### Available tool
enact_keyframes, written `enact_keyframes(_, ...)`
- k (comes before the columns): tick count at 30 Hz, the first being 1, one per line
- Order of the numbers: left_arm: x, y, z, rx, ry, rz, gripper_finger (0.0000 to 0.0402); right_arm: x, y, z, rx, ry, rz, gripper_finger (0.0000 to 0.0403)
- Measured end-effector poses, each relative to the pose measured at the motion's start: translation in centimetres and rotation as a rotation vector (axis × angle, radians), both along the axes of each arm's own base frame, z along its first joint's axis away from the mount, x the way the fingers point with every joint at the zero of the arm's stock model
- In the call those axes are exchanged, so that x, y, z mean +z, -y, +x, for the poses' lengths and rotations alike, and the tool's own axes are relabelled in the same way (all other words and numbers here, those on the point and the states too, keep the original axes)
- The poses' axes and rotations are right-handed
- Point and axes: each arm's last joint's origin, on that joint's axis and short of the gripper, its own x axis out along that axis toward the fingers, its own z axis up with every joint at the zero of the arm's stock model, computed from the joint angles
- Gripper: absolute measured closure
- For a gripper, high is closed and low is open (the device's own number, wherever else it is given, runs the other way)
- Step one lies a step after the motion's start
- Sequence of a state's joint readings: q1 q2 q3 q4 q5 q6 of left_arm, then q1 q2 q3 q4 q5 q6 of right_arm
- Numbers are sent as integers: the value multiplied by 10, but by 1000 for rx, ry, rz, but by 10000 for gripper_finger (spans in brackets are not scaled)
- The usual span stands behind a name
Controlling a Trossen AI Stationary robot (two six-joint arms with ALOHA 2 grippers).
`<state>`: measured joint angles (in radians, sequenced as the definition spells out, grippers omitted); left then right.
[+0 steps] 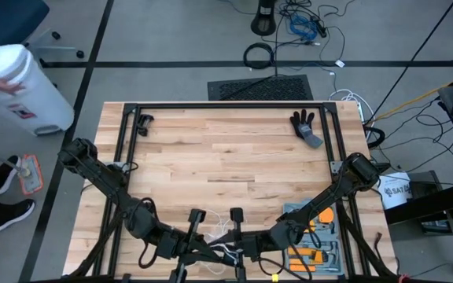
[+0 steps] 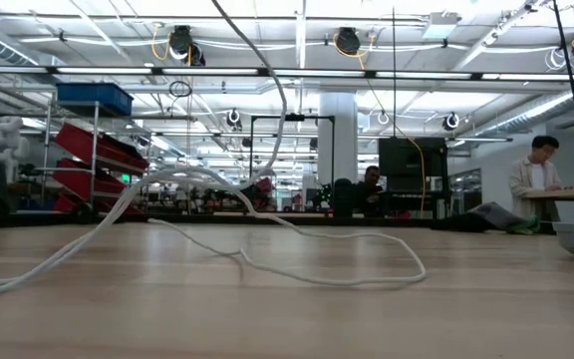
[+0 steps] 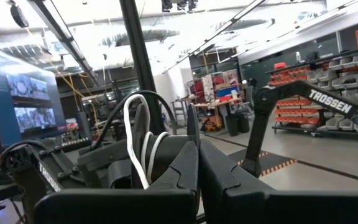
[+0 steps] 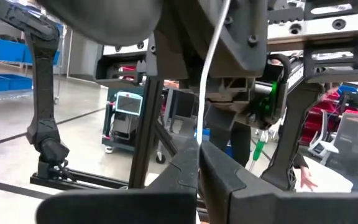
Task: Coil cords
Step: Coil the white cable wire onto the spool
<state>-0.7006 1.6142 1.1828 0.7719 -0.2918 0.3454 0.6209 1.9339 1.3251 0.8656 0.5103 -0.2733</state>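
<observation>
The white cord lies in slack loops on the wooden table, and one strand climbs out of the low view's top. From above, the cord shows at the table's near edge, between my two grippers, which face each other there. My left gripper is shut; white loops of cord stand just beyond its fingers, over a dark part of the other arm. My right gripper is shut on the cord. My left gripper: its own fingers hide where the loops end, so I cannot tell whether it touches the cord. My right gripper pinches a single strand of the cord between its two fingers. The strand runs up from the fingers, fairly straight, past the other arm's wrist.
A black glove lies at the far right of the table. A tray of orange-handled tools sits at the near right. Black frame rails border the table. A person stands in the room beyond.
</observation>
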Motion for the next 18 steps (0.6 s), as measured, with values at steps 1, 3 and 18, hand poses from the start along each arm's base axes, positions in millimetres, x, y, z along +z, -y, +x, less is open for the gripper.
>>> enact_keyframes(1,0,0,0,0,0,0,400,0,0,0,0,2,1,403)
enact_keyframes(3,0,0,0,0,0,0,400,0,0,0,0,3,2,403)
enact_keyframes(18,2,0,-1,30,26,6,400,-8,-1,3,120,-70,-20,403)
